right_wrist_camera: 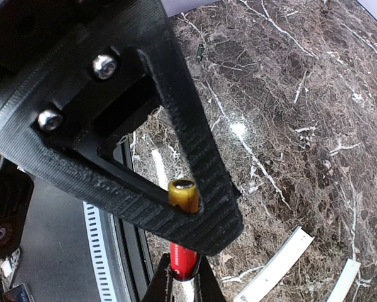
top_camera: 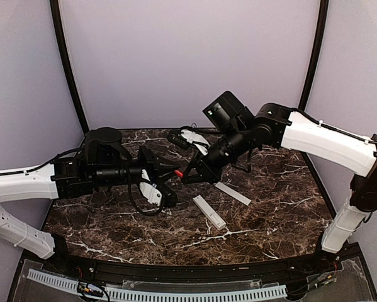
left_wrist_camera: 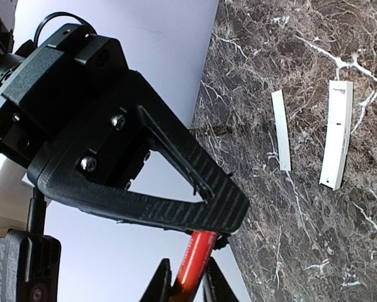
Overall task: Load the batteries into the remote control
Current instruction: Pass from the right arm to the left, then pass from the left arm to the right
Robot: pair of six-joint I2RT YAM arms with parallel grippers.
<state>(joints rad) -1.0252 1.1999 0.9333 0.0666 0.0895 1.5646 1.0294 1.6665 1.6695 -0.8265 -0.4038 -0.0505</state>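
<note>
Nearest your arm bases, the remote control (top_camera: 209, 212) is lying flat on the marble table (top_camera: 273, 220), with the thinner white strip (top_camera: 232, 194) just beyond it, close but not touching. Further back and up off the table, your right gripper (right_wrist_camera: 183, 283) is pinched tight on one end of a red battery (right_wrist_camera: 183, 261). It's nose to nose with your left gripper (left_wrist_camera: 188, 286), whose fingers sit close on either side of the other end, and tbh I can't tell if it's actually squeezing or just hugging it.
</note>
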